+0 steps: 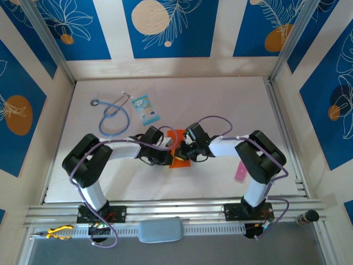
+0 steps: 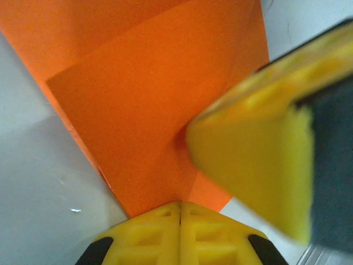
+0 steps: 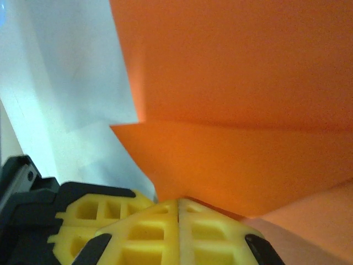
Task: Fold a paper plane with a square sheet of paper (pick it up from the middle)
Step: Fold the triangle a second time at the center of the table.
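Thin, limp, crease-prone square sheet of paper [image 2: 138,110], part-folded, likely best pinched at its edge; left gripper [image 2: 180,208] and right gripper [image 3: 178,204] closed, tips against it.

White table [image 1: 220,105] with a blue stethoscope [image 1: 101,124], light-blue packet [image 1: 146,109], folded orange paper [image 1: 180,162], pink strip [image 1: 240,171].

no legible text, labels, brands or numbers anywhere

both arms bent inward, elbows out; left gripper [image 2: 180,212] and right gripper [image 3: 178,207] nose to nose, jaws pressed together on both
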